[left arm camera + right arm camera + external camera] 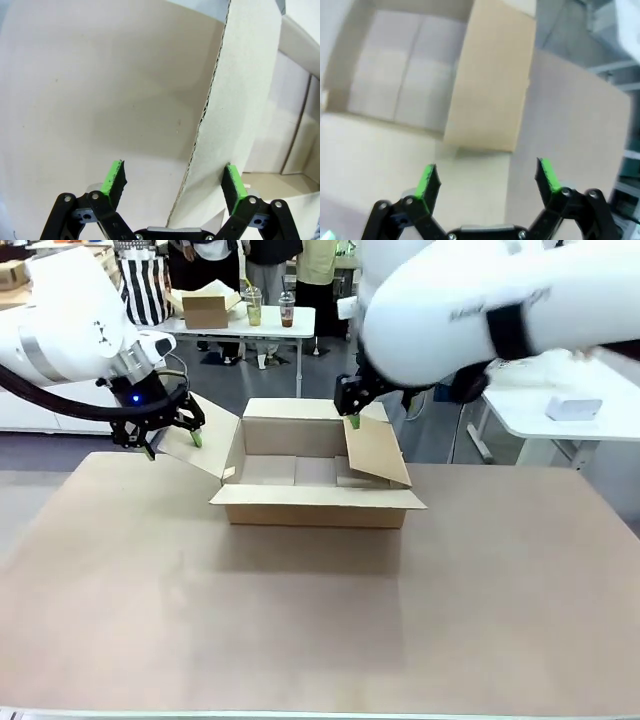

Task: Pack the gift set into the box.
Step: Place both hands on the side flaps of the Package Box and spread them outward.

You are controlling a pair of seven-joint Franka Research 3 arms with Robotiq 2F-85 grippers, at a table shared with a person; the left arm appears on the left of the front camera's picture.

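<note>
We see the box (315, 512) standing open on the table (300, 630), toward 12 o'clock from the tabletop's middle. Our left gripper (173, 443) sits at the box's 10 o'clock with its fingers spread wide. In the left wrist view, the left flap (240, 100) runs up between the green pads (114, 177), and it is not pinched. Our right gripper (355, 420) hangs at the box's 1 o'clock, likewise spread, above the right flap (492, 75) with nothing between its fingers.

White rounded left arm (60, 330) and right arm (470, 310); black left pincer (174, 170) and right pincer (486, 167), green pads (114, 177), silver screws (248, 200)
</note>
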